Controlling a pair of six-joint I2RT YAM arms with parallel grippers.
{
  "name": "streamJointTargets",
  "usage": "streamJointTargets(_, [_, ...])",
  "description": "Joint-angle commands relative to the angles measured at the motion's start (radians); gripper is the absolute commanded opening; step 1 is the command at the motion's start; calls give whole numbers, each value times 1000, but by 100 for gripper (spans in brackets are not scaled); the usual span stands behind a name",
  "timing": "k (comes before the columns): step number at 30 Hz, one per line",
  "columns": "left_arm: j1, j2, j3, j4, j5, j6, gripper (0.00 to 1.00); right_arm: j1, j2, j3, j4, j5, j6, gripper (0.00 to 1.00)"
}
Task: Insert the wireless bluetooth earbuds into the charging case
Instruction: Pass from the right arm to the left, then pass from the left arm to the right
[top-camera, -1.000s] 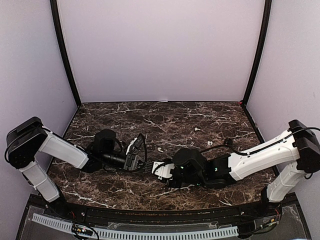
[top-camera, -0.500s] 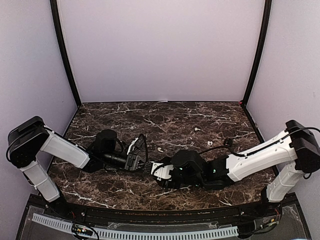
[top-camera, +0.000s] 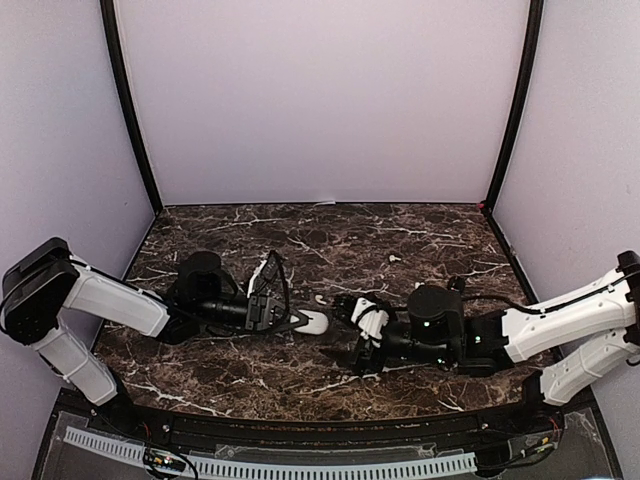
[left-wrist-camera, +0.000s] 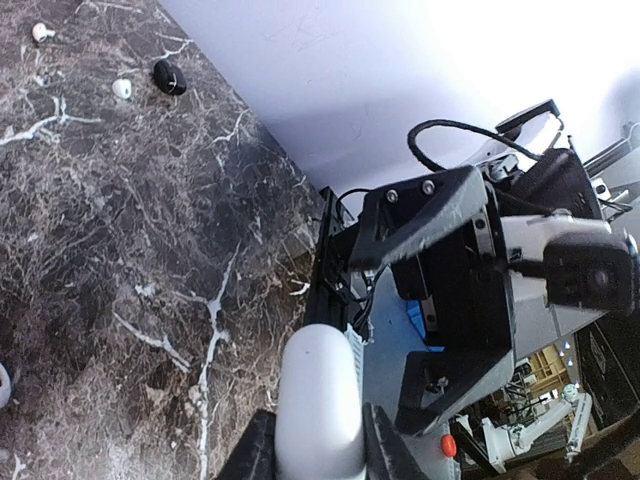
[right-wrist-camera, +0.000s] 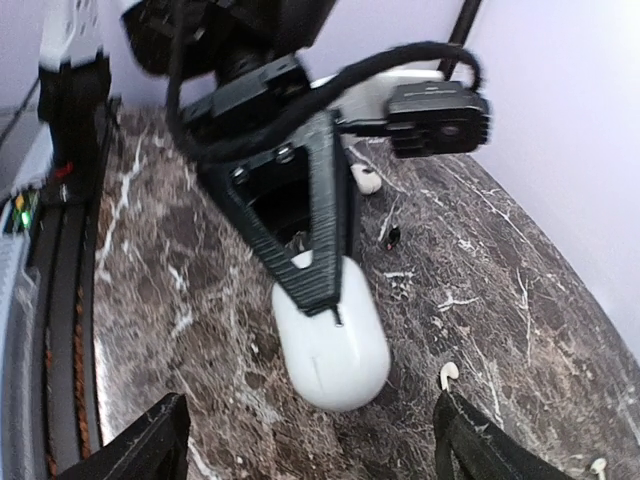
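Three white earbuds (top-camera: 320, 298) lay loose on the dark marble table (top-camera: 400, 225). One sat close to the charging case (top-camera: 316, 322), at its 12 o'clock. The other two earbuds lay farther off, at about 2 o'clock.

My left claw (top-camera: 303, 322) was shut on the white charging case, with the round end pointing to 3 o'clock. In the left wrist view I saw the case squeezed between the two black fingers (left-wrist-camera: 250, 455). The case was clear of the table.

My right claw (top-camera: 358, 337) was wide open and held nothing. It sat near the case, at its 3 o'clock, facing it but apart from it. In the right wrist view the case was straight ahead, with one earbud on the table at its 4 o'clock.
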Motion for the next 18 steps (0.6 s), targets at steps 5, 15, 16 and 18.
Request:
streamJointTargets(5, [-1, -81, -31, 322, -63, -116, 17, -90, -125, -122, 436, -197, 526, 69])
streamJointTargets(15, [-3, -102, 4, 458, -93, -200, 17, -91, -90, -86, 568, -166, 814, 64])
streamJointTargets(16, [-2, -103, 4, 463, -91, -204, 17, -92, -84, -77, 554, -159, 820, 64])
streamJointTargets(18, [-2, -111, 4, 463, -86, -196, 17, -92, -79, -59, 526, -146, 832, 64])
